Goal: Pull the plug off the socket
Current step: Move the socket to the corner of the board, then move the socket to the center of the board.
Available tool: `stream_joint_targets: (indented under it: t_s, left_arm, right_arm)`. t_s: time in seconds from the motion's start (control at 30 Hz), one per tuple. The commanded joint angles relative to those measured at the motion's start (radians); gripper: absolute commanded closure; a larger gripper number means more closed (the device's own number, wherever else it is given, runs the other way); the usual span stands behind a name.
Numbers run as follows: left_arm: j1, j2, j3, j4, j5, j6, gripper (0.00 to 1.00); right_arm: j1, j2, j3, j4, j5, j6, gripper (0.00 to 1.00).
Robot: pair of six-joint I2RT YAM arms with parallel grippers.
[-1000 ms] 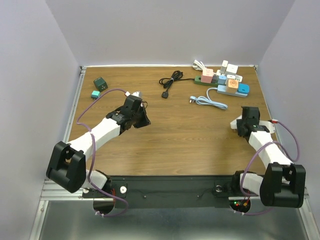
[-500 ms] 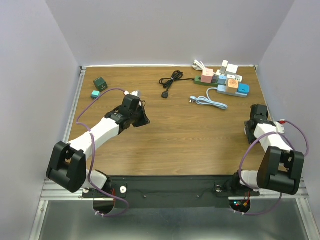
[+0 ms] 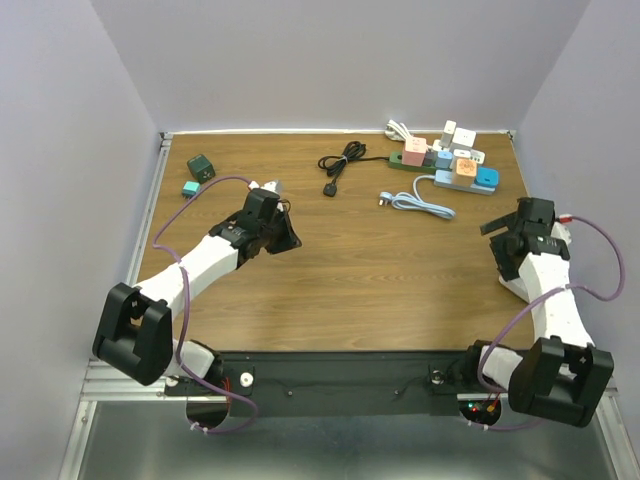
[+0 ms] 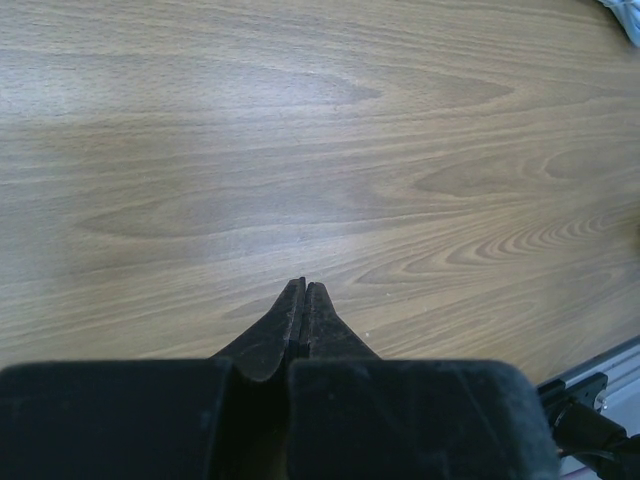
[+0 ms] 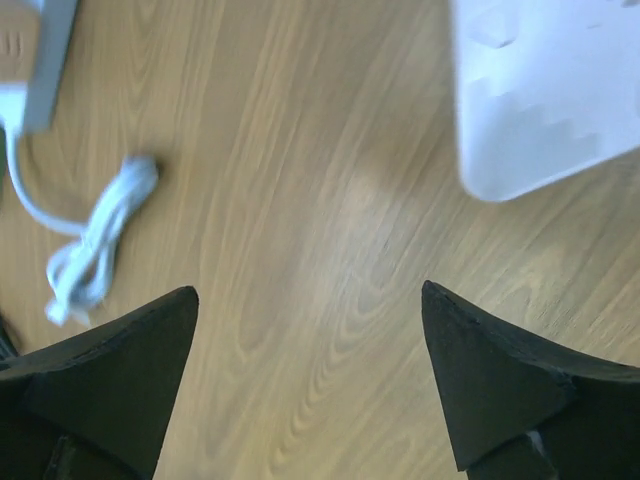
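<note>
A blurred white block (image 5: 545, 90) is cut off by the right wrist view's top edge. From above, seating of the plugs (image 3: 465, 168) cannot be made out.

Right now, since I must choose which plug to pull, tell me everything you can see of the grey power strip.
The grey power strip lies flat at the table's far right, running roughly left to right. It looks like pale plastic. An orange plug and a blue plug sit in it. Its pale cord leaves the left end and lies bundled on the wood. A dark green strip lies just behind; whether they touch is unclear.
</note>
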Motion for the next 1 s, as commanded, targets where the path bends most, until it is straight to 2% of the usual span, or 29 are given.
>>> stream_joint_targets:
  t_s: [0.0,0.07,0.2,0.37,0.53,0.83,0.97]
  left_arm:
    - [0.006,0.006,0.023,0.035,0.023,0.013,1.0]
    - [0.006,0.021,0.032,0.037,0.024,0.015,1.0]
    - [0.008,0.043,0.049,0.038,0.03,0.016,1.0]
    - [0.009,0.05,0.054,0.037,0.026,0.007,1.0]
    - [0.012,0.05,0.055,0.034,0.026,0.001,1.0]
    - [0.049,0.053,0.041,0.032,0.035,-0.007,1.0]
    - [0.066,0.061,0.051,0.029,0.04,-0.001,1.0]
  right_arm:
    - [-0.002,0.09,0.055,0.054,-0.288,-0.214,0.05]
    - [0.017,0.241,0.115,0.062,-0.323,-0.323,0.05]
    - [0.078,0.423,0.287,0.08,-0.3,-0.457,0.05]
    - [0.224,0.596,0.53,0.096,-0.205,-0.63,0.03]
    - [0.293,0.712,0.632,0.096,-0.142,-0.778,0.02]
    - [0.331,0.916,0.787,0.112,-0.093,-0.838,0.03]
    - [0.347,0.991,0.833,0.119,-0.16,-0.861,0.08]
